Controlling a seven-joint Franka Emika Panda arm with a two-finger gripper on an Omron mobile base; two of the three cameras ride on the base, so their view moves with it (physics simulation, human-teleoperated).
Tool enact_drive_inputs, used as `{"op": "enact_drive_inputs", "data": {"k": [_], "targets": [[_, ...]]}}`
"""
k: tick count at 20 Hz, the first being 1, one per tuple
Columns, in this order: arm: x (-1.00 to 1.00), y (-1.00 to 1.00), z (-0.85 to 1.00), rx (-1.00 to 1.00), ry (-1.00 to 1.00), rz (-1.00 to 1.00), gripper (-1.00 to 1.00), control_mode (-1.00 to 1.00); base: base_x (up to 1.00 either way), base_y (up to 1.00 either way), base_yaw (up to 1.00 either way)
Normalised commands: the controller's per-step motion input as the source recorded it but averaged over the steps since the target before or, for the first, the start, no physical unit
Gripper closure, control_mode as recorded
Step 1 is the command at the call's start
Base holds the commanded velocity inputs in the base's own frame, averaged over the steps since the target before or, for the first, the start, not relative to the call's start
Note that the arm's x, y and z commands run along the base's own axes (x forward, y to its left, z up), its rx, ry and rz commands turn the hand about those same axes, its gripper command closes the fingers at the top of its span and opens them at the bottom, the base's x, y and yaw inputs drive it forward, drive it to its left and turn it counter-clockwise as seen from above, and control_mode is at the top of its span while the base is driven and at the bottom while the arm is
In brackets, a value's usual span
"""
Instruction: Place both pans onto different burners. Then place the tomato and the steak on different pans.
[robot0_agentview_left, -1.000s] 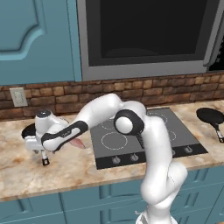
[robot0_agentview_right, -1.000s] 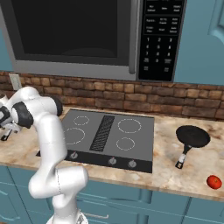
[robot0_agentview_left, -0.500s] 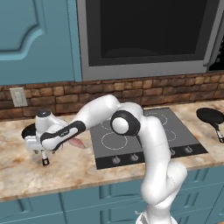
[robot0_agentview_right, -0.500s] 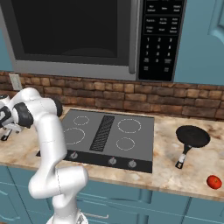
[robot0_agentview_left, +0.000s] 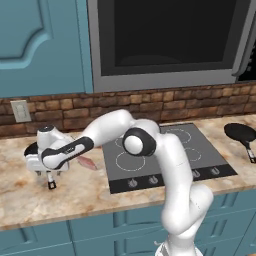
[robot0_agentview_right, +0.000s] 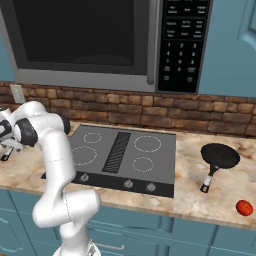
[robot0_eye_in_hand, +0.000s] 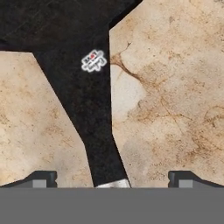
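Observation:
One black pan (robot0_agentview_left: 31, 149) lies at the counter's far left, its handle (robot0_eye_in_hand: 89, 109) running toward the front edge and ending in a black tip (robot0_agentview_left: 51, 185). My gripper (robot0_agentview_left: 46, 174) hangs over that handle. In the hand view the gripper (robot0_eye_in_hand: 112, 179) is open, one fingertip on each side of the handle and neither touching it. The steak (robot0_agentview_left: 86, 162) lies on the counter between this pan and the cooktop. The other pan (robot0_agentview_right: 220, 155) sits right of the cooktop, with the tomato (robot0_agentview_right: 244, 207) near the front right. The burners (robot0_agentview_left: 129, 161) (robot0_agentview_right: 148, 143) are bare.
The dark cooktop (robot0_agentview_right: 165, 170) has a ribbed centre vent (robot0_agentview_right: 116, 151) and front knobs (robot0_agentview_left: 153, 179). A brick backsplash, a wall socket (robot0_agentview_left: 20, 110) and a microwave (robot0_agentview_right: 90, 40) stand behind. My arm (robot0_agentview_left: 137, 140) arches over the cooktop's left side.

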Motion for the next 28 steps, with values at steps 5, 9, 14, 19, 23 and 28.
{"op": "enact_drive_inputs", "data": {"k": [5, 9, 14, 19, 23, 28], "targets": [[0.0, 0.1, -0.45, 0.0, 0.0, 0.0, 1.0, -1.0, 0.0, 0.0, 0.0], [0.0, 0.01, -0.32, 0.0, 0.0, 0.0, 1.0, -1.0, 0.0, 0.0, 0.0], [0.0, 0.0, -0.12, 0.0, 0.0, 0.0, 1.0, -1.0, 0.0, 0.0, 0.0], [0.0, 0.02, -0.22, 0.0, 0.0, 0.0, 1.0, -1.0, 0.0, 0.0, 0.0], [0.0, 0.02, -0.14, 0.0, 0.0, 0.0, 1.0, -1.0, 0.0, 0.0, 0.0], [-0.03, -0.01, 0.0, 0.0, 0.0, 0.0, 1.0, -1.0, 0.0, 0.0, 0.0]]}}
